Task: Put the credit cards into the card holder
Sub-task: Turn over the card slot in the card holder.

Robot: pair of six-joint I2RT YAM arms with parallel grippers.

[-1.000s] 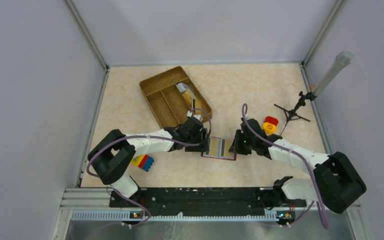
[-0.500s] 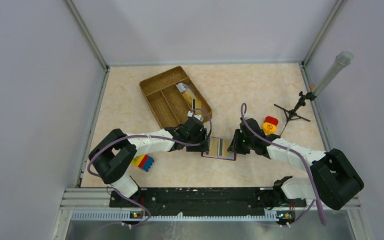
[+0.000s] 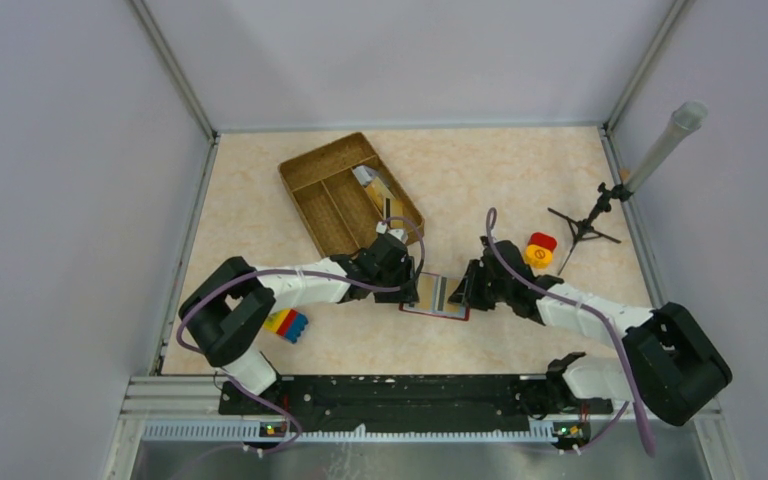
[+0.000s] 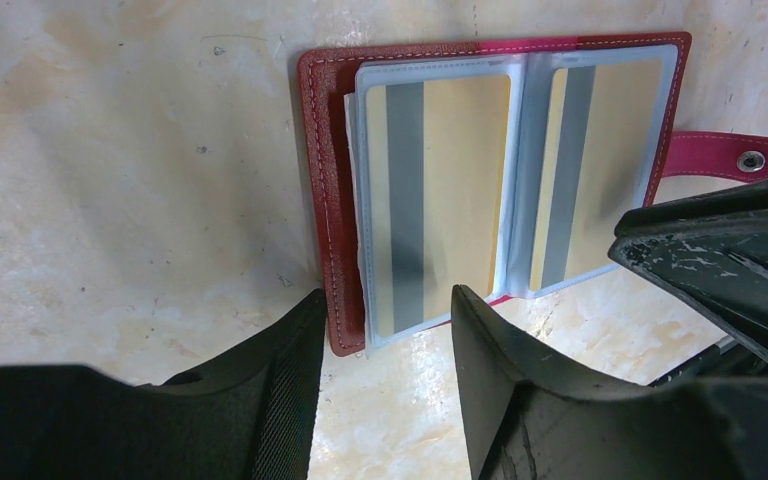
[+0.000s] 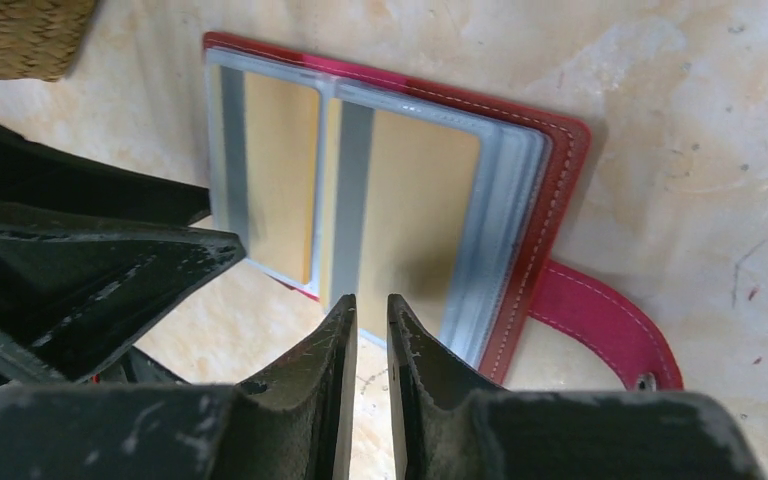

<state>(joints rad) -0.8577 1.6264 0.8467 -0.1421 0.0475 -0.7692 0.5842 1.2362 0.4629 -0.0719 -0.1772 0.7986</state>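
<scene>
Left wrist view looks down on the card holder (image 4: 320, 200), a red booklet of clear sleeves lying open and flat on the tabletop (image 4: 110, 150) just ahead of the left tool (image 4: 388, 295). Two tan-yellow credit cards (image 4: 460, 180), each with a grey stripe, sit in the facing sleeves, one on either side of the fold. The left tool's fingers stand apart and clamp nothing; the near edge of the closer page lies in the gap between them. Across the holder, the right tool (image 5: 368, 300) has its fingers drawn almost together, with only a slit between them. Their tips sit over the edge of the sleeve stack on its side. Whether that slit pinches a sleeve or merely hangs above it I cannot tell.

As I judge it, these two cards are seated and the step in hand is working the pages: steadying the holder from both ends, or turning up a fresh sleeve. The next move calls for one tool to keep the cover pinned. The other must lift a single thin plastic leaf without dragging the whole booklet.

How many of the sleeves beneath are filled is hidden, since the stack shows only its edges. One corner of the farther card is covered by the right tool in the left wrist view. From the top camera, the tray (image 3: 325, 215) beyond the left tool holds small flat pieces that may be more cards, too small to be sure.
</scene>
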